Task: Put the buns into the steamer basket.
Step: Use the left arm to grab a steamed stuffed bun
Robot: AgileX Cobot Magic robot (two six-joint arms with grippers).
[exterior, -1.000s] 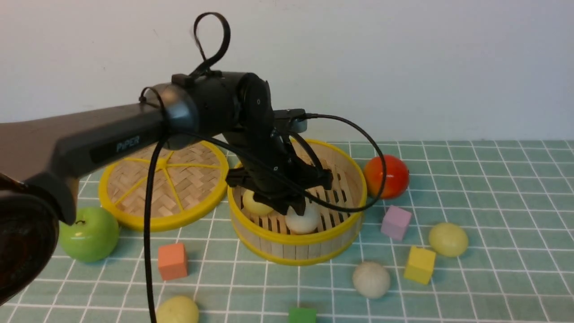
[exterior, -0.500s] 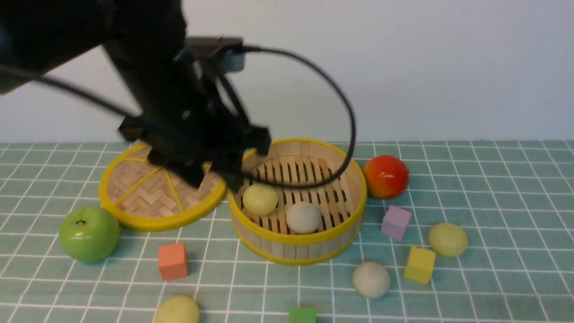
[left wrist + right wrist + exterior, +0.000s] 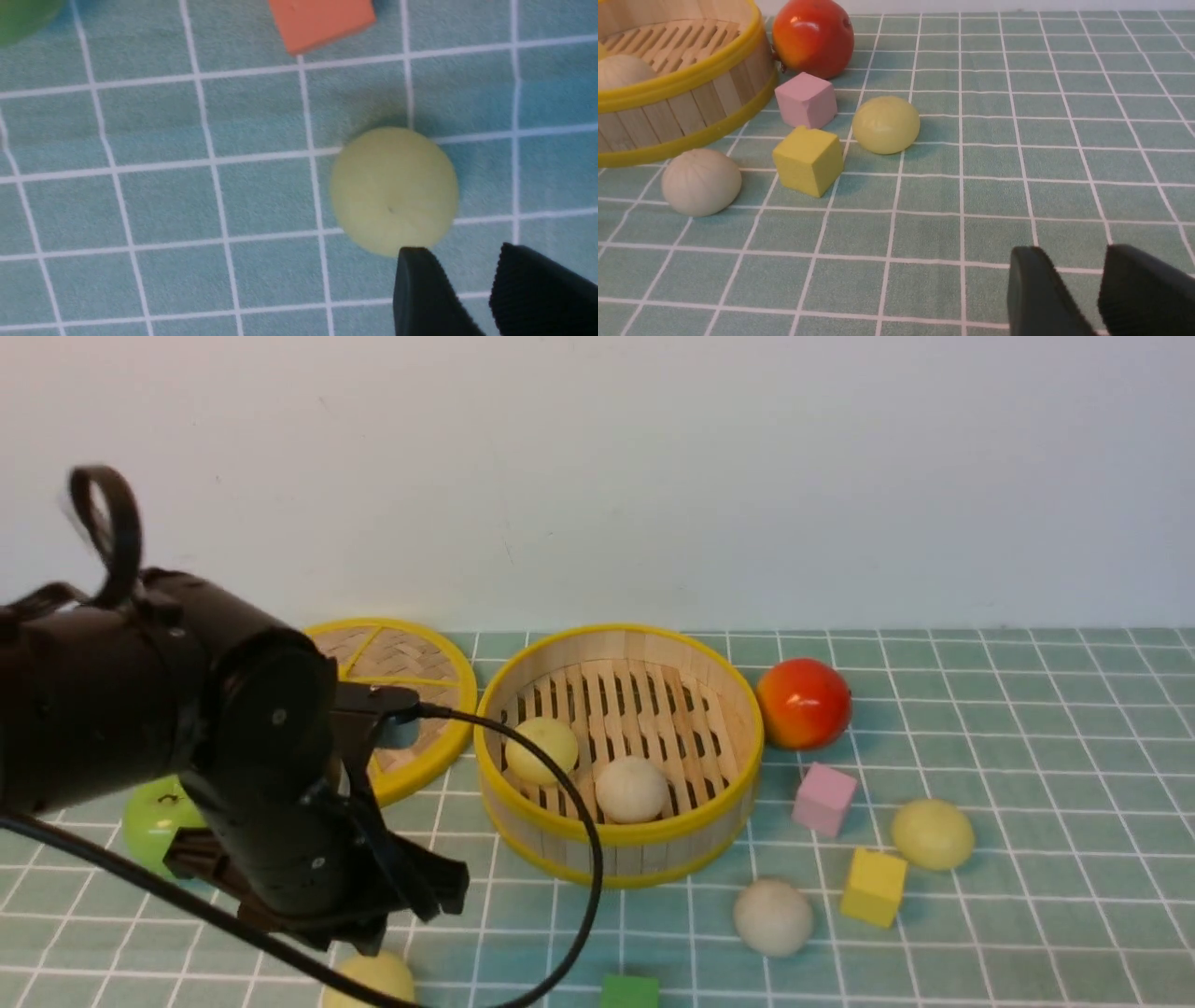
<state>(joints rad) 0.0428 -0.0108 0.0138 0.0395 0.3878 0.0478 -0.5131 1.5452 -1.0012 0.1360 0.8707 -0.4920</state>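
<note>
Buns number five; you have two in and three out. In the front view the steamer basket sits at frame centre. The basket yellow-green bun lies at its left side. The basket off-white bun is right of it toward the front wall, near but not touching.

Out on the tabletop:
- The loose off-white bun is lower right of the basket.
- The right yellow-green bun is further right.
- The low yellow-green bun is at the bottom edge left of centre, partly covered by the left arm.

Your left pincer shows at the lower right of its wrist view, jaws at a narrow gap, nothing between them. The low yellow-green bun is just ahead of the tips. One fingertip overlaps its edge, and you cannot tell whether it touches. The orange cube is at that view's top, apart from the bun.

Your right pincer is at the lower right of its wrist view, narrow gap, empty, over bare tabletop and well apart from the buns.

Other items, front view:
- woven lid, just left of the basket
- green apple, at the left, behind the arm
- red-orange fruit, right of the basket
- pink cube
- yellow cube, between the two right-side buns
- green cube, at the bottom edge
</note>
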